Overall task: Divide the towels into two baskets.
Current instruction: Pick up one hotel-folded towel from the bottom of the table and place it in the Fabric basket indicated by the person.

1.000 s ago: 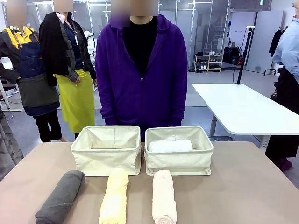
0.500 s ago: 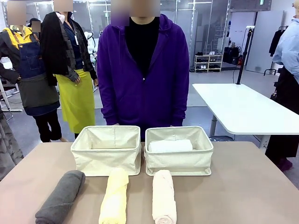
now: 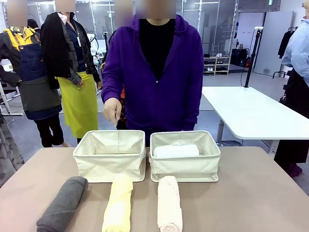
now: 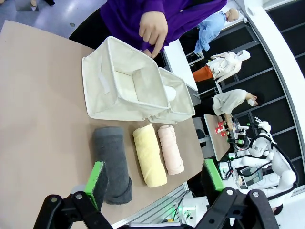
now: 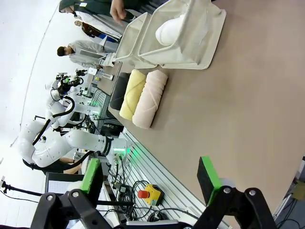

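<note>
- Grey towel (image 3: 63, 203): near left of tabletop (image 3: 260, 193), long axis near-far; just ahead of left jaws, so left arm nearer.
- Yellow towel (image 3: 118, 203), peach towel (image 3: 169, 203): parallel, to its right.
- Left basket (image 3: 109, 166): no towel inside; person's hand (image 3: 112, 110) above it.
- Right basket (image 3: 186, 169): holds white towel (image 3: 176, 151).
- Left jaws, right jaws: fully open, holding nothing.

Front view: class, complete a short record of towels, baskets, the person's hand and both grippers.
white towel: inside right basket
left basket: no towel inside
dark grey towel, yellow towel, peach towel: side by side on table, before the baskets
person's hand: above left basket's far edge, finger pointing down
left gripper: open, holding nothing
right gripper: open, holding nothing
</note>
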Robot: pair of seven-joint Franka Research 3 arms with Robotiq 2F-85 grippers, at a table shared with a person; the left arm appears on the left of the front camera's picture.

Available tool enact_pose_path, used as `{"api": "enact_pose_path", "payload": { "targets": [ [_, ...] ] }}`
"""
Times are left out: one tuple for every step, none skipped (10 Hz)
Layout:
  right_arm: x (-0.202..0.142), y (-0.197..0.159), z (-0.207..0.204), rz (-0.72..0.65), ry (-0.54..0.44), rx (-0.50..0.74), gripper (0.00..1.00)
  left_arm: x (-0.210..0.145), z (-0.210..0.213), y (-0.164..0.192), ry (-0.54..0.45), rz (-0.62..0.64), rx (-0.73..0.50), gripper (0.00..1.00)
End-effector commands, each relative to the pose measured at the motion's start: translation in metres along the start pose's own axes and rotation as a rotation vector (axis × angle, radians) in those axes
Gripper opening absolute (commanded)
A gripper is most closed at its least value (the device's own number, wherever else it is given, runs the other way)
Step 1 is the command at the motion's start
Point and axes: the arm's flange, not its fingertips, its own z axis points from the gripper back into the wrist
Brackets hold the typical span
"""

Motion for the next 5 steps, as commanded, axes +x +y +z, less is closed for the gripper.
{"api": "enact_pose_path", "payload": {
  "targets": [
    [-0.0023, 0.0048, 0.0018, 0.010, 0.012, -0.009, 1.00, 0.0000, 0.0027, 0.0006, -0.011, -0.015, -0.027, 1.00],
    [-0.0023, 0.0048, 0.0018, 0.010, 0.012, -0.009, 1.00, 0.0000, 0.0027, 0.0006, -0.011, -0.015, -0.027, 1.00],
    [-0.0023, 0.0048, 0.0018, 0.010, 0.012, -0.009, 1.00, 0.0000, 0.0027, 0.0006, -0.011, -0.015, -0.027, 1.00],
    [-0.0023, 0.0048, 0.0018, 0.010, 0.012, -0.009, 1.00, 0.0000, 0.0027, 0.0006, -0.011, -0.015, -0.027, 1.00],
    [-0.0023, 0.0048, 0.0018, 0.010, 0.012, -0.009, 1.00, 0.0000, 0.0027, 0.0006, -0.011, -0.015, -0.027, 1.00]
  ]
}}
